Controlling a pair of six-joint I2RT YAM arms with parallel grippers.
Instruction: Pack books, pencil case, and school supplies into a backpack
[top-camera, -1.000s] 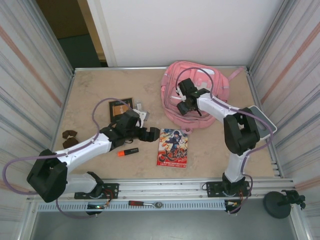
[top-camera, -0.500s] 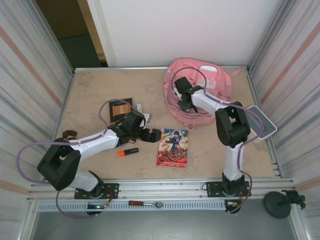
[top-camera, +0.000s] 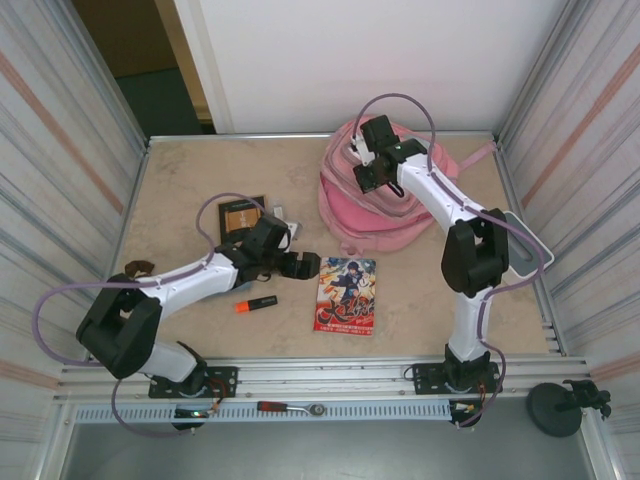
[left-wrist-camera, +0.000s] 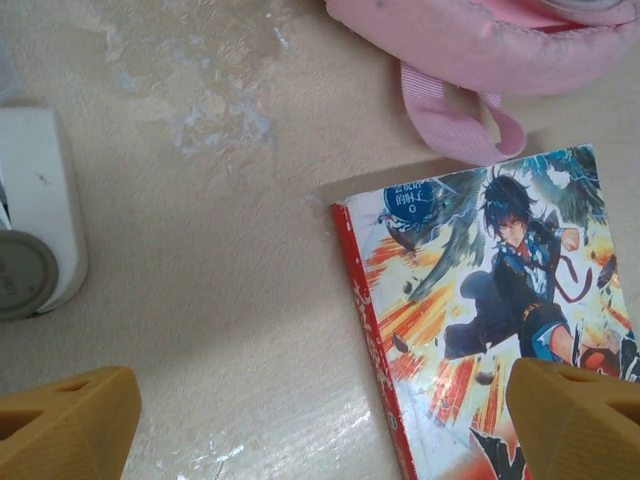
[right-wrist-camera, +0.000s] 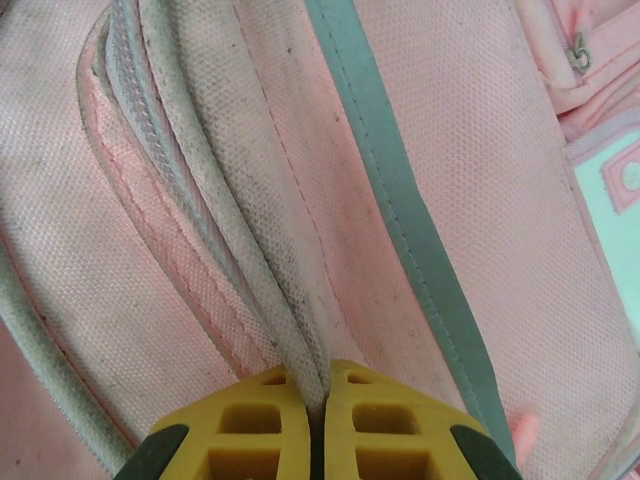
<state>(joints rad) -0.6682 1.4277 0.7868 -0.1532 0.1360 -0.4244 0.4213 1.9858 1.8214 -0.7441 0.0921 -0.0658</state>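
The left arm is laid low toward the right, the left gripper (top-camera: 308, 265) held with fingers (left-wrist-camera: 70, 425) spread wide. The right arm is stretched far forward, the right gripper (right-wrist-camera: 322, 388) pinched tight on a fold of the pink backpack (right-wrist-camera: 420, 150).

We see a beige marbled worktop (top-camera: 180, 190) fenced by corrugated walls (top-camera: 60, 150). Near its left edge lie small dark-brown pieces (top-camera: 135, 267) (what they are, we cannot tell). A red-handled ratchet wrench rests on the front rail (top-camera: 380, 375), and a white box (left-wrist-camera: 38, 190) lies on the worktop.
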